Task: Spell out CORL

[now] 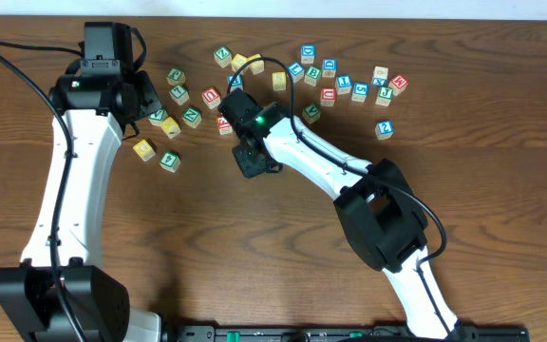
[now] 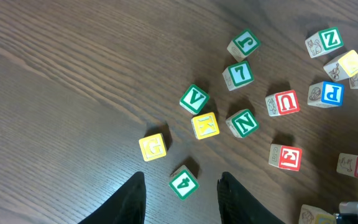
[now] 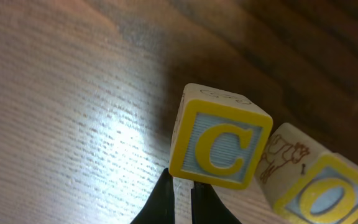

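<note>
Right fingers [image 3: 160, 208]: I see them pressed together with only a thin slit between them, holding nothing. Their tips sit right under the lower edge of the C cube in my wrist view, and I cannot tell whether they touch it.
C cube [image 3: 219, 140]: it stands on the surface, with a yellow frame, a pale blue face and a yellow C towards my camera.
O cube [image 3: 319, 190]: it is just beside the C cube, on its right in the wrist view, with one corner close against it. It has a yellow frame and a yellow O, and a brown animal drawing on its side face.
R and L: from overhead the scattered cubes [image 1: 329, 94] at the far side are too small for me to read, so I cannot say which ones they are.
Right arm [image 1: 311, 157]: it reaches from the near edge to mid-surface, and its head hides the C and O from above.
Left fingers [image 2: 132, 199]: they are apart with a moderate gap and grip nothing.
4 cube [image 2: 183, 182]: green, lying between the two left tips and touching neither.
Near it: a yellow G cube [image 2: 152, 147], then K cube [image 2: 205, 126], V cube [image 2: 194, 99] and N cube [image 2: 242, 122] bunched just beyond.
Surface [image 1: 501, 190]: dark wood.
</note>
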Available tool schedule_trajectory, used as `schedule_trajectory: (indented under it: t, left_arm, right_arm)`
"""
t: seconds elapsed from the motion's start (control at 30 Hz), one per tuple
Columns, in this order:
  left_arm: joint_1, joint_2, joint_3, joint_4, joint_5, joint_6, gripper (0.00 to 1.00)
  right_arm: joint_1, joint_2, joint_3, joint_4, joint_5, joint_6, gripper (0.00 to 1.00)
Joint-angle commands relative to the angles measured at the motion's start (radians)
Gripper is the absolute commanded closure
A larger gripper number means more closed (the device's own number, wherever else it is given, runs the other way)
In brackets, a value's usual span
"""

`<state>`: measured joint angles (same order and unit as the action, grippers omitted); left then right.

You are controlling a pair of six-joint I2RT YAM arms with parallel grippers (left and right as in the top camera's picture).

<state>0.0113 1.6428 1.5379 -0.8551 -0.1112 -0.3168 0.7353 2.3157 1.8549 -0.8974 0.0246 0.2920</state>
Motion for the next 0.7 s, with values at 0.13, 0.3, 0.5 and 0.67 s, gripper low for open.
schedule_trajectory:
  t: [0.13,0.3,0.5,0.67]
  left_arm:
    - [0.002,0.009,0.004,-0.003,0.018,-0.002,0.63]
    - [0.002,0.012,0.004,-0.004,0.076,-0.002,0.63]
    - [-0.011,0.038,-0.002,-0.009,0.166,-0.002,0.63]
    - [-0.076,0.081,-0.011,-0.019,0.172,-0.003,0.69]
  right_arm:
    - [-0.003,-0.027,-0.002,0.004,0.052,0.074,0.96]
    - [-0.004,-0.049,0.009,-0.001,0.051,0.069,0.98]
    - [-0.040,-0.193,0.011,-0.007,0.051,0.070,0.96]
    - [-0.119,-0.283,0.011,-0.057,0.045,0.071,0.94]
